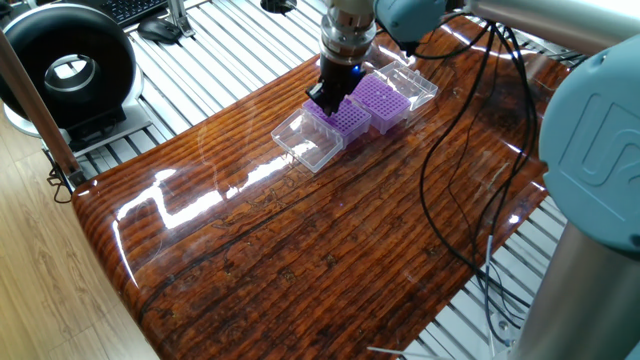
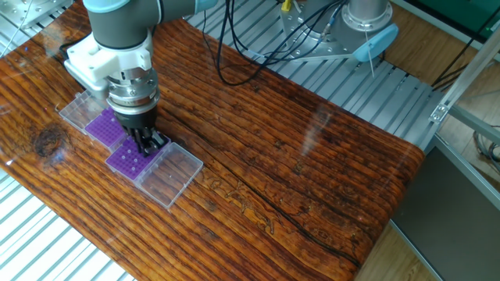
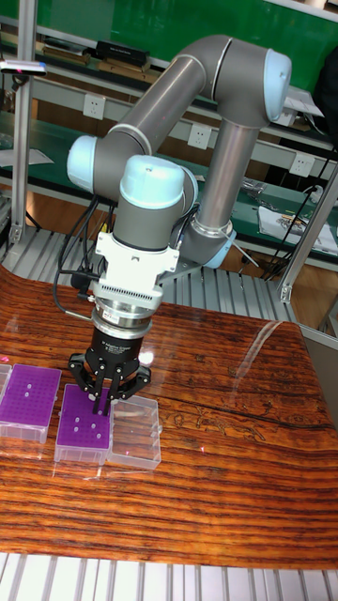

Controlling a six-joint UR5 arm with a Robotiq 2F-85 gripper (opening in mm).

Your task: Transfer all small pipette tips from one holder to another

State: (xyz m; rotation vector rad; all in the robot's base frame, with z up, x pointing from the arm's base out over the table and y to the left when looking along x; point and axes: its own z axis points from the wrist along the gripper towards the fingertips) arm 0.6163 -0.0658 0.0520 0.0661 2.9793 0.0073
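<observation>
The gripper [image 3: 101,402] hangs upright over the purple rack [image 3: 84,428], its fingers drawn nearly together. The tall fixed view shows only the purple rack top between them. A second purple rack [image 3: 28,393] sits just left.

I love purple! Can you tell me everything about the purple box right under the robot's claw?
The purple rack is a flat plastic block with a grid of small holes on top, some holding pale dots too small to make out. It lies flat on the wooden table, with its clear lid open beside it. A second purple rack lies nearby. The tool points down over one edge; contact cannot be told.
</observation>
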